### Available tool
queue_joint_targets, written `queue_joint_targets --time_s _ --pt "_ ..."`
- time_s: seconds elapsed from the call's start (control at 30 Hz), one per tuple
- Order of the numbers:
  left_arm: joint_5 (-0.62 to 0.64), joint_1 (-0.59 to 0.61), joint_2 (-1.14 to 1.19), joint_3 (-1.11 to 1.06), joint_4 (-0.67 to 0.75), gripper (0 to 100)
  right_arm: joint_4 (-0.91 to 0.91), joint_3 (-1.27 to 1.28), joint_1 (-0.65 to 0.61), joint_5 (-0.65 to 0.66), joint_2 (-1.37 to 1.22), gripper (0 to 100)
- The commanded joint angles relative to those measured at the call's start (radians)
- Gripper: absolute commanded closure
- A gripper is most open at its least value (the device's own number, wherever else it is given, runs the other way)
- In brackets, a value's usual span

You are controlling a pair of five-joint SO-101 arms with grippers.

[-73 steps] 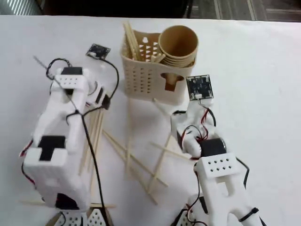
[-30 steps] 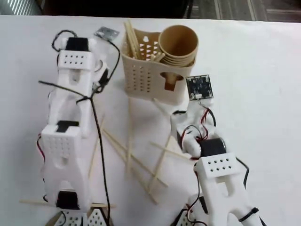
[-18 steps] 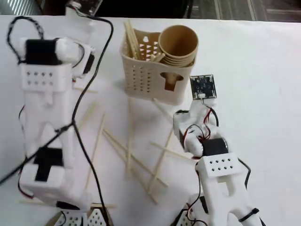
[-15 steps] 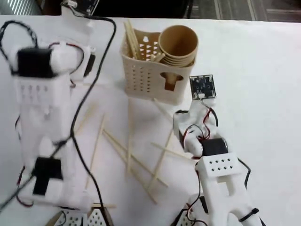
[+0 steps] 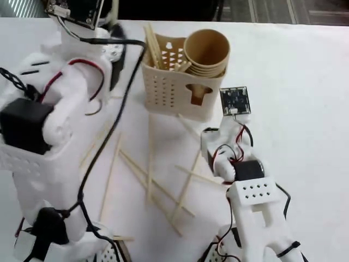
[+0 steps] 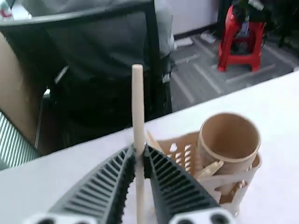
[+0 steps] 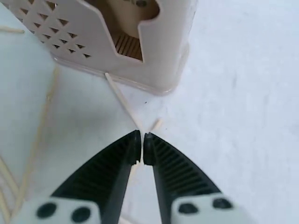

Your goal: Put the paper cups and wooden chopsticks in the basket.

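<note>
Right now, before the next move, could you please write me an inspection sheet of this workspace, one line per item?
Surface: white table, no spill seen.
Job's things: basket upright, holding stacked paper cups and some chopsticks; loose chopsticks scattered on the table in front of it.
Clutter: nothing seen.
Grippers: left gripper shut on one upright chopstick, raised beside the basket; right gripper shut, low over the table beside the basket.
Cables: black cable draped across the left arm; red and black wires on the right arm.
Surroundings: black chair and red stool beyond the table.
</note>
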State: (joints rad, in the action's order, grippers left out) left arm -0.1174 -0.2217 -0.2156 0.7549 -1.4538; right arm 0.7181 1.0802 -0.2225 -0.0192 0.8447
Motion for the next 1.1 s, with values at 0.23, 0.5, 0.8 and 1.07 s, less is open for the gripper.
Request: queue_joint_targets --time_s 0.23,0.5,0.8,1.07 --pt "0.115 -0.127 -0.031 -0.192 0.517 98 -0.016 -0.006 0.01 0.005 0.018 97.1" --pt "0.107 -0.119 -0.036 -0.605 0.904 97 -0.016 -0.006 0.01 0.006 0.018 97.1" --pt "0.109 -0.033 -0.041 -0.724 0.907 80 -0.016 -0.006 0.005 0.009 0.018 97.1" --pt "0.106 0.14 -0.033 -0.528 0.6 80 -0.016 -0.006 0.005 0.009 0.018 97.1"
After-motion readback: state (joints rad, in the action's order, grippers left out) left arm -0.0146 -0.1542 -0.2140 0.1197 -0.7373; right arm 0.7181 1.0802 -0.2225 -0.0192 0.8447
